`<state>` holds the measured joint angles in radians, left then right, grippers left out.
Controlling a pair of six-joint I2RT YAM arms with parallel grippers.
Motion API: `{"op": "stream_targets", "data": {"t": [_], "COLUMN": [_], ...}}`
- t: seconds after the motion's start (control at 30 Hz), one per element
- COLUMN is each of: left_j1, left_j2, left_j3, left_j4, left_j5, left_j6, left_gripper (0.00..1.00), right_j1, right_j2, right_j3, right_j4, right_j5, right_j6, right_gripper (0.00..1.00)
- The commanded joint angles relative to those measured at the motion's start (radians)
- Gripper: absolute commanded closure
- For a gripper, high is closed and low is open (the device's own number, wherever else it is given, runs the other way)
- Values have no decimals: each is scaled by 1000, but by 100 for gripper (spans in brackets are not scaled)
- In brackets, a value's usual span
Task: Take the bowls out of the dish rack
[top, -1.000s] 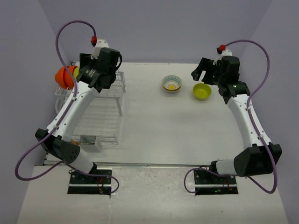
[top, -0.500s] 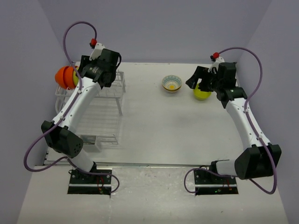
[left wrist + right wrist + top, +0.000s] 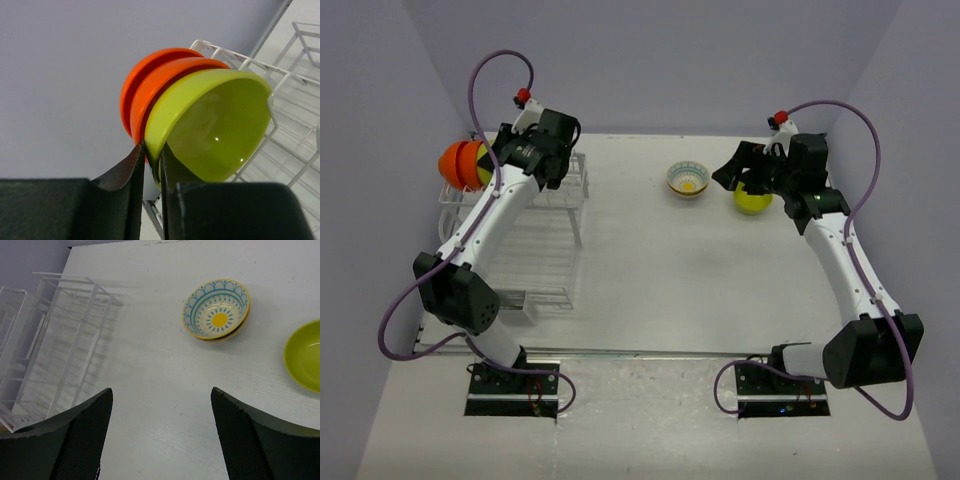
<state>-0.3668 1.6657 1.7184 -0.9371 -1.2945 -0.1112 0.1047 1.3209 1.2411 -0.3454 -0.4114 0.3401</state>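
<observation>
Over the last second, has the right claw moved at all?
Yes. The right claw has come nearer and leftward. It now overlaps the green bowl on the table and sits closer to the patterned bowl.

Rim of a glossy lime-green round bowl (image 3: pixel 215 130) is seen pinched between the closely set black fingers (image 3: pixel 131 170) of the left gripper (image 3: pixel 151 152). Two glossy orange round bowls (image 3: pixel 150 85) are nested directly behind it, on edge. A white wire dish rack (image 3: pixel 292 100) is seen at right.
</observation>
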Motion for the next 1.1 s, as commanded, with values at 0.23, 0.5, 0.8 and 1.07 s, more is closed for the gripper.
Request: {"op": "stream_targets", "data": {"t": [0.23, 0.5, 0.8, 1.07], "left_j1": [-32, -75, -127, -149], "left_j2": [-30, -41, -90, -93], "left_j3": [24, 6, -29, 120], "left_j4": [99, 266, 439, 133], "left_j5": [0, -121, -115, 225], "left_j6": [31, 244, 392, 53], "left_gripper": [100, 100, 100, 100], "right_j1": [4, 4, 4, 4], "right_j2": [-28, -42, -55, -69], "right_j3": [1, 0, 0, -26], "right_j4": [65, 66, 68, 153], "right_j5": [-86, -93, -96, -203], "right_j6": [10, 11, 10, 60], "right_gripper": [21, 21, 21, 18]}}
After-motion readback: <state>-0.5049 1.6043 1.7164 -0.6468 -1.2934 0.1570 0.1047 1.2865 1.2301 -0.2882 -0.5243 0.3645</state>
